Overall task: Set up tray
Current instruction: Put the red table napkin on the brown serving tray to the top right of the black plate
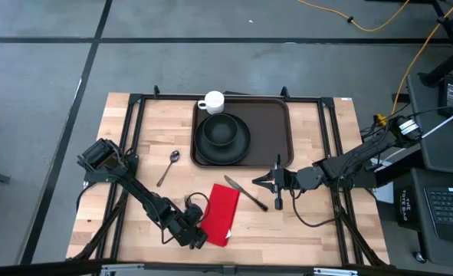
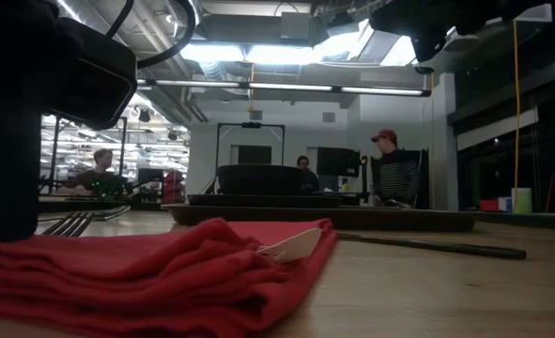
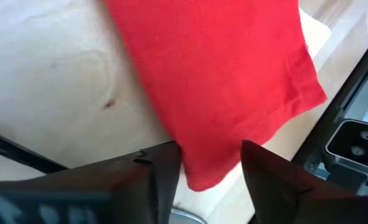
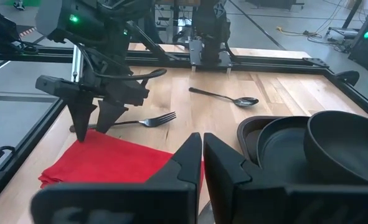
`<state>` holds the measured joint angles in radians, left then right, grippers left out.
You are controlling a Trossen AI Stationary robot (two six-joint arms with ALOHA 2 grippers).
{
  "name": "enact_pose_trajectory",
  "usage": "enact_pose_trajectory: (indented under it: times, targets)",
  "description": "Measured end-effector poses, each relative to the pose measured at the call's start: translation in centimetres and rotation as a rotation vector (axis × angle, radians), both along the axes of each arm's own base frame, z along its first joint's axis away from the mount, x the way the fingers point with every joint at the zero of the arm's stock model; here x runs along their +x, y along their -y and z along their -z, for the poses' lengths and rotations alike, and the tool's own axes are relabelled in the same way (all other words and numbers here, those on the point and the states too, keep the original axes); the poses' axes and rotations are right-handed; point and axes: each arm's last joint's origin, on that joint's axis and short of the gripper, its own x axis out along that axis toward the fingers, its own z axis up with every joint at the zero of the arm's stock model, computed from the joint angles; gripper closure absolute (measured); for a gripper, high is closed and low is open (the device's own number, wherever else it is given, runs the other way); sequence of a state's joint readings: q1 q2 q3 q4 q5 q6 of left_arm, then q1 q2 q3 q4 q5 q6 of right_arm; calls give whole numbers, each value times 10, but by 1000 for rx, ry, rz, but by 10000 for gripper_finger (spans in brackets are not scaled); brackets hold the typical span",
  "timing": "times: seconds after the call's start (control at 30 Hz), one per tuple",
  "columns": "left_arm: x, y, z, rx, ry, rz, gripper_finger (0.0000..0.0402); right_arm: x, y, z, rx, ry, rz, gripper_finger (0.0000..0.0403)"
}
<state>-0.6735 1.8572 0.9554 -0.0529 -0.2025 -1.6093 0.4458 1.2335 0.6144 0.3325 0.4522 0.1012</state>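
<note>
Now left tool [image 3: 210,163] at near bench edge, fingers apart astride corner of red napkin [image 1: 221,212], not yet gripping. Right tool [image 1: 266,181] clenched, empty, just right of knife [image 1: 245,193]. Tray [image 1: 276,126] far centre holds plate, bowl, cup. Napkin, knife, fork, spoon [image 1: 167,166] likely left to place.

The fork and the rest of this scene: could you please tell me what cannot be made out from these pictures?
- Fork: hidden under the left arm in the high view.
- Left gripper: a corner of the red napkin lies between its fingers; contact is unclear.
- Mug: too small to show its contents.
- Tray: edge-on in the low view.
</note>
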Motion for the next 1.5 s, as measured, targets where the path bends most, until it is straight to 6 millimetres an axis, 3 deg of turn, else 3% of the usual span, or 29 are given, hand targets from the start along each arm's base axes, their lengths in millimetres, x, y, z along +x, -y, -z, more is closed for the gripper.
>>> enact_pose_trajectory:
  times: [0.4,0.63,1.13,1.5]
  targets:
    - [0,-2,1,71,20,46,325,0,0,0,0,0,0,379]
    - [-2,0,2,95,28,78,393,0,0,0,0,0,0,379]
    - [4,11,-7,20,152,91,399,0,0,0,0,0,0,380]
    - [17,16,-26,67,438,35,399,0,0,0,0,0,0,380]
